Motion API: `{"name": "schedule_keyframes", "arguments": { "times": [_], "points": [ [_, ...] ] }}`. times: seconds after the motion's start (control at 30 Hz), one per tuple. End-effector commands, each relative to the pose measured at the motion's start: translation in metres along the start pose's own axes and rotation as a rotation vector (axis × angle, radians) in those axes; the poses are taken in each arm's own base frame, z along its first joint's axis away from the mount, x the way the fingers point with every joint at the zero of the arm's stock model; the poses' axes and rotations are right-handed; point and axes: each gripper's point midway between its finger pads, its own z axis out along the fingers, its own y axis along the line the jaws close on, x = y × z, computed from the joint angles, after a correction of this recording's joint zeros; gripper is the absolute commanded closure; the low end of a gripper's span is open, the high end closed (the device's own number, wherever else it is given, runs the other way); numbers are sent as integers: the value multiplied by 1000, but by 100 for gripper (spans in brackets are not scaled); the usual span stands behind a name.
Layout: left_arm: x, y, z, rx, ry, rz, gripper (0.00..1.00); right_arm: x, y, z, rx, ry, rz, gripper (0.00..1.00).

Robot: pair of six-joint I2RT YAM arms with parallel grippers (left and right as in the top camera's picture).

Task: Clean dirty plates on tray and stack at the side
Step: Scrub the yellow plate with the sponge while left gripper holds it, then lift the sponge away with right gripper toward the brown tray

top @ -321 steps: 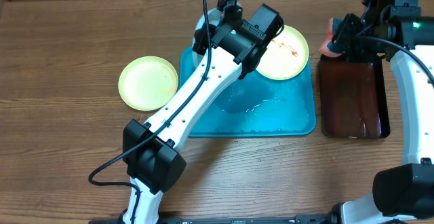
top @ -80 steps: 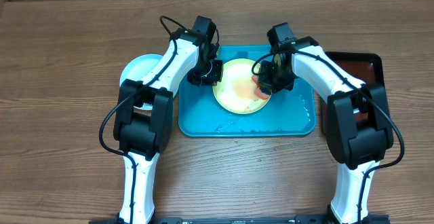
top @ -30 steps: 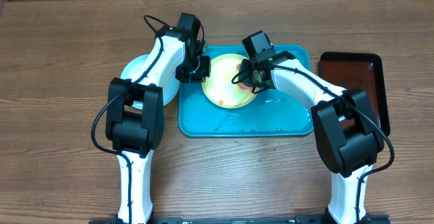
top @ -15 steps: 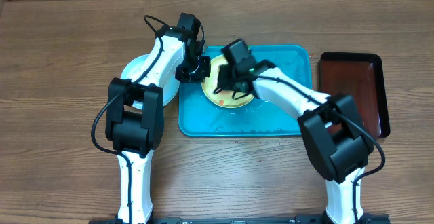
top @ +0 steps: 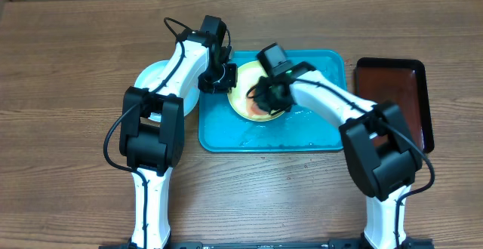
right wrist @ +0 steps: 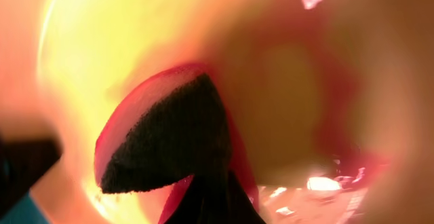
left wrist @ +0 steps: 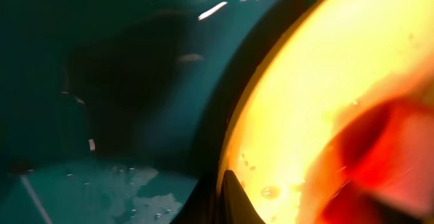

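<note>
You're running the scrub step right now. Left end effector (top: 224, 77) is clamping narrow on the plate (top: 240, 102), gripping its rim at the 9 o'clock edge and pinning it. Right end effector (top: 264, 96) is pinching the sponge (right wrist: 166, 139) tight and pressing it onto the plate's face near centre. The plate is lying in the tray (top: 302, 137), toward the tray's 10–11 o'clock corner. Water is pooling on the tray floor around 6 o'clock.

Progress, as I'm judging it: the right wrist view is showing a red tint on the plate's face. I'm not able to tell whether that's sauce or colour coming off the sponge, so I'm treating the plate as not clean yet.

Next move is calling for:
- finishing the wipe, then lifting the sponge clear
- holding the rim firmly, since a wet plate is likely going to slip
- clearing the tray's raised rim on the way out toward 9 o'clock
- landing it centred on the blue plate (top: 149, 79), which is sitting on the desk (top: 75, 166) just off the tray's 9 o'clock side

Counting what's showing:
- plates: two, one yellow-rimmed and one blue. A third isn't showing, and I can't tell if it's hiding under the blue one.
- trays: two, with the red tray (top: 392, 102) lying at 3 o'clock
- sponges: one
- arms: two
</note>
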Motion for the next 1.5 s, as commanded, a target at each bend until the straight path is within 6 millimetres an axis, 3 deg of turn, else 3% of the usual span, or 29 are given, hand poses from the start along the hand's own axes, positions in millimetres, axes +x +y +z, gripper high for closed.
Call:
{"name": "schedule_keyframes", "arguments": {
  "times": [0.0,0.2,0.33,0.5,0.63,0.8,0.97,1.27,1.37,1.47],
  "points": [
    [1,5,-7,-17,-7,21,96,-32,-35,-1,66,-69,90,96],
    [6,6,-8,-20,11,29,96,-57,-33,-4,38,-156,68,96],
    [9,7,-8,-24,22,35,96,-66,0,-6,-74,-203,-18,96],
    [8,7,-8,-23,22,35,96,-54,26,-6,-172,-163,-64,96],
    [7,6,-8,-22,17,36,96,-27,48,-6,-262,-67,-125,96],
    [7,6,-8,-22,17,36,96,-9,59,-3,-257,-47,-164,96],
    [9,7,-8,-23,22,35,96,-25,43,-1,-166,-127,-146,96],
    [10,7,-8,-24,27,34,96,-60,-25,-5,-25,-132,-16,96],
    [10,7,-8,-25,29,33,96,-56,-31,-8,-60,-56,-2,96],
    [9,7,-8,-24,24,34,96,-35,-24,-10,-139,68,-5,96]
  ]
}}
